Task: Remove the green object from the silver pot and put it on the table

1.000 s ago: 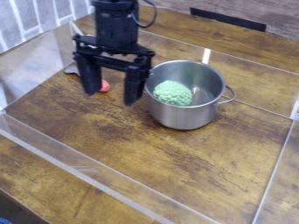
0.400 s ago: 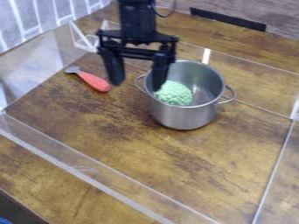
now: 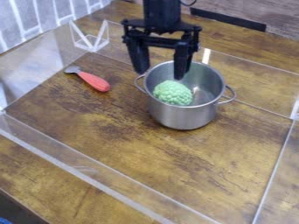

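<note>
One silver pot with one green object inside, one pair of released jaws above.

Dark brown wooden plank tabletop — visible grain, lighter orange-brown patches. Round shiny steel cooking pot — silver-grey throughout. Oval bumpy-textured lump — uniform light green. Slender handled tool — red-orange handle, greyish tip. Two-fingered gripper — black.

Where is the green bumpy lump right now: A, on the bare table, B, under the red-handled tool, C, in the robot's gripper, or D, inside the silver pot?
D: the green lump sits inside the silver pot, below its rim.
</note>
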Available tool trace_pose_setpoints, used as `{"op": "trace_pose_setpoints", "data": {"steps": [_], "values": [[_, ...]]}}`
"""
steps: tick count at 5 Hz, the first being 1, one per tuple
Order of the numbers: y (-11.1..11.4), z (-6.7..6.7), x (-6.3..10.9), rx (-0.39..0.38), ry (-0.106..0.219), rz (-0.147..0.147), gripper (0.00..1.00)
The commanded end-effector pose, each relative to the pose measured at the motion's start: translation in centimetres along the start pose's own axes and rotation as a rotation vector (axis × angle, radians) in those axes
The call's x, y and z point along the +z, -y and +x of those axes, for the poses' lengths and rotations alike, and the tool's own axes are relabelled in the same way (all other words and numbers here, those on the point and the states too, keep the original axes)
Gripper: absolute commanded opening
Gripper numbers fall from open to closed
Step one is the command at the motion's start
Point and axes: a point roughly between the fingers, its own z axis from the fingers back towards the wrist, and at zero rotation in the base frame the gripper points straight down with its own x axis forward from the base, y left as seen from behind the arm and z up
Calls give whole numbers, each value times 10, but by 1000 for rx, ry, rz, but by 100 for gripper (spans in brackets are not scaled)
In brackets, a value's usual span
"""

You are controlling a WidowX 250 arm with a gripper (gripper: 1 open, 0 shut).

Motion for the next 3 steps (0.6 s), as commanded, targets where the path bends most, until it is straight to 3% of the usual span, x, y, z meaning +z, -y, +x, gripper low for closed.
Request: {"op": "trace_pose_setpoints", "data": {"steps": [1,2,3], "values": [[-3,20,31,14,111,-17,100],[-1,32,32,26,150,-29,100],[12,40,30,7,156,-35,100]]}}
